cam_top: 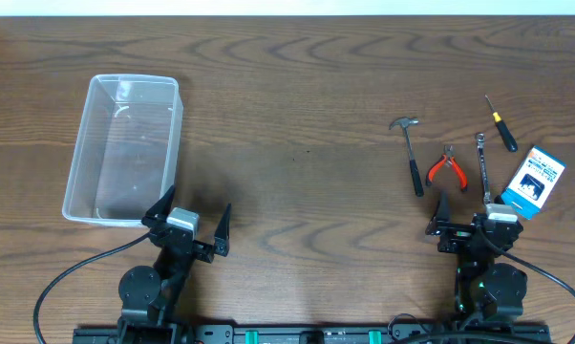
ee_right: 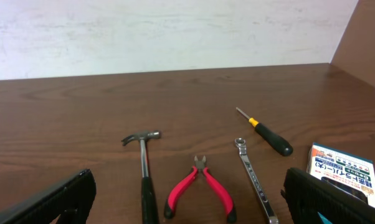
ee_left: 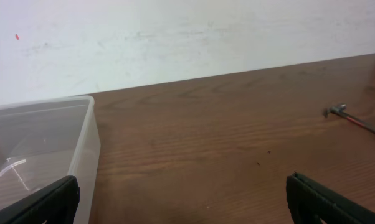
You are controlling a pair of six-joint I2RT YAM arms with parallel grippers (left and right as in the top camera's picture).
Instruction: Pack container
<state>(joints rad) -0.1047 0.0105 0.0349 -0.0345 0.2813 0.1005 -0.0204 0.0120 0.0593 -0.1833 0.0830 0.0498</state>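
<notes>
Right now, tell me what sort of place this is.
Likely a robot test bench: a wooden table against a plain white wall, a hammer and pliers laid side by side, and an empty clear container.

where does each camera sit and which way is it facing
Overhead: above the table, looking straight down on the container, hammer, left gripper and right gripper, both open.
Left wrist: low on its arm, facing the back wall past the container; own fingers in bottom corners.
Right wrist: low, facing the same wall over the hammer; own fingers show.
Shared: all three show the hammer.
</notes>
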